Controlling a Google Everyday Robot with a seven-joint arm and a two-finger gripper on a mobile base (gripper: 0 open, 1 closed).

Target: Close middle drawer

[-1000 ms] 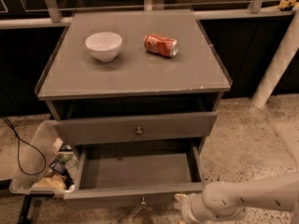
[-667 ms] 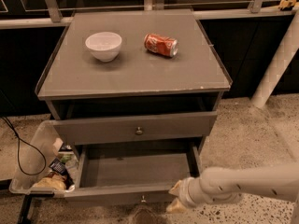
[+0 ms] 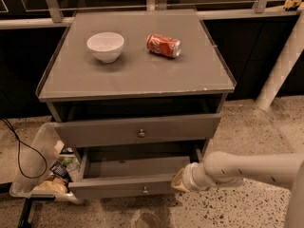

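Sitting at the right front corner of the pulled-out middle drawer (image 3: 114, 188), the claw (image 3: 179, 180) shows only a tan tip, its opening impossible to tell, with a cluttered bin (image 3: 35, 160) crowding the drawer's left and open floor (image 3: 247, 210) to its right.

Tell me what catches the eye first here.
The middle drawer gapes wide open low on the grey cabinet, with the gripper at the right end of its front. On its top sit a white bowl, left, and a red can on its side, right.
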